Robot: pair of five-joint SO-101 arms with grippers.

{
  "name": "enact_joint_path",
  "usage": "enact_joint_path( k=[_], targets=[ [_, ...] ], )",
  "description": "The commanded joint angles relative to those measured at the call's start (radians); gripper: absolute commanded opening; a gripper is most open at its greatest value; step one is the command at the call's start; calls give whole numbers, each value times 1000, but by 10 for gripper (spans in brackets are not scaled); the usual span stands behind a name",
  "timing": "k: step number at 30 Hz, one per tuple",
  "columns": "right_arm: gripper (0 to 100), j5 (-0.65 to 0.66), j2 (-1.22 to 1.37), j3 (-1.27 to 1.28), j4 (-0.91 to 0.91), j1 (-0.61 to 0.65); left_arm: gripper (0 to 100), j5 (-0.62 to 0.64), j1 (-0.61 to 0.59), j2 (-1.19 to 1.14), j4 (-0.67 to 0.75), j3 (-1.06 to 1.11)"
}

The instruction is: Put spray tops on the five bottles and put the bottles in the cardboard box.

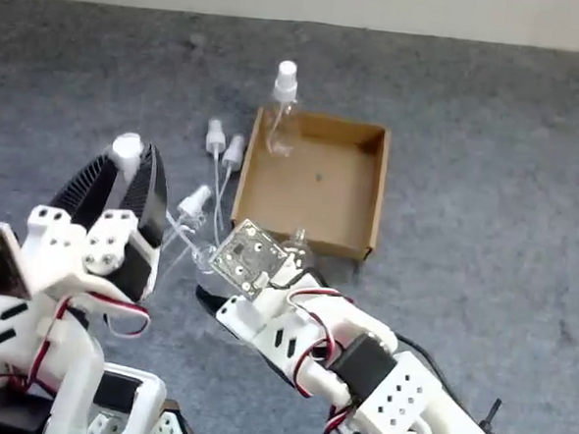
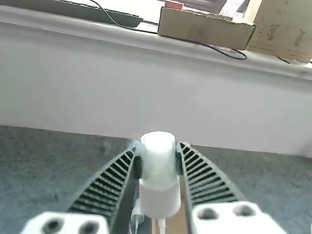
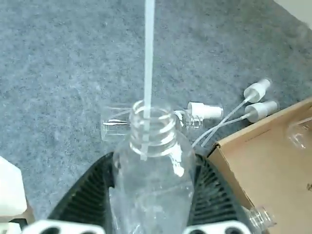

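1. Your left jaws are clamped on a white spray top [image 2: 157,168], one ribbed pad on each side of its cap. The cap's head stands just past the jaw tips.
2. Your right jaws are closed around a clear bottle [image 3: 152,187], gripping its body below the shoulder. The threaded neck pokes out beyond the tips.
3. A thin white dip tube [image 3: 148,68] comes down into that bottle's open neck.
4. Just beyond the right jaw tips a second clear bottle [image 3: 115,127] lies on its side on the grey surface [image 1: 493,111].
5. Past it, three loose spray tops [image 3: 205,110] [image 3: 257,89] [image 3: 263,109] lie close together, their tubes trailing back towards the right jaws.
6. The cardboard box [image 1: 376,183] sits to one side of the right jaws, beyond the loose tops, its near corner close to them.
7. One capped bottle [image 1: 281,108] is at the box's back left corner, its white head above the rim.
8. Another open bottle [image 3: 259,217] lies against the box's outer wall, just beside the right jaws.
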State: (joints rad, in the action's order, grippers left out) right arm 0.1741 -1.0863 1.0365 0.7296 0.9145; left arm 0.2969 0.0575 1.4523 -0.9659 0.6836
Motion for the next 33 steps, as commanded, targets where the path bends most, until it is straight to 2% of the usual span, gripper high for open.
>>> enact_joint_path(
  k=[1, 6, 14, 18, 22, 30, 33],
  targets=[
    [3, -12, -27, -12, -31, 10, 4, 9, 67, 45, 25, 62],
    [4, -6, -30, -18, -28, -2, 4, 5, 182, 48, 26, 189],
    [4, -21, -93, -10, -74, -50, 4, 5, 183, 54, 25, 262],
    [4, -158, -188, -8, -96, -58, 4, 8, 188, 54, 32, 306],
    [4, -166, -216, -8, -96, -64, 4, 8, 189, 56, 49, 326],
    [4, -167, -213, -8, -140, -160, 4, 8, 191, 56, 48, 328],
    [4, -167, -213, -8, -140, -162, 4, 8, 223, 56, 48, 329]
  ],
)
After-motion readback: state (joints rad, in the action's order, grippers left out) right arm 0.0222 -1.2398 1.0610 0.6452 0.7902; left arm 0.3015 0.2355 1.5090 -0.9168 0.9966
